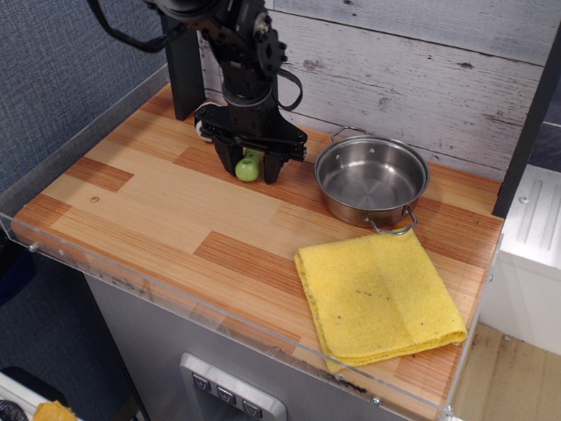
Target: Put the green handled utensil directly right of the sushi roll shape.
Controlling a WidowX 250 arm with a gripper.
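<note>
My gripper (pixel 252 167) hangs low over the back of the wooden table (pixel 166 219), fingers pointing down. Its jaws are shut on the green handled utensil (pixel 248 167). Only the light-green handle shows between the fingers, with its lower end at or just above the wood. The grey blade is hidden inside the gripper. A small white and black bit (pixel 202 130) peeks out behind the gripper's left side. It may be the sushi roll shape, but most of it is hidden by the gripper.
A steel pot (pixel 372 180) with two handles stands just right of the gripper. A folded yellow cloth (pixel 377 294) lies at the front right. A clear plastic rim runs along the table's front and left edges. A plank wall stands behind.
</note>
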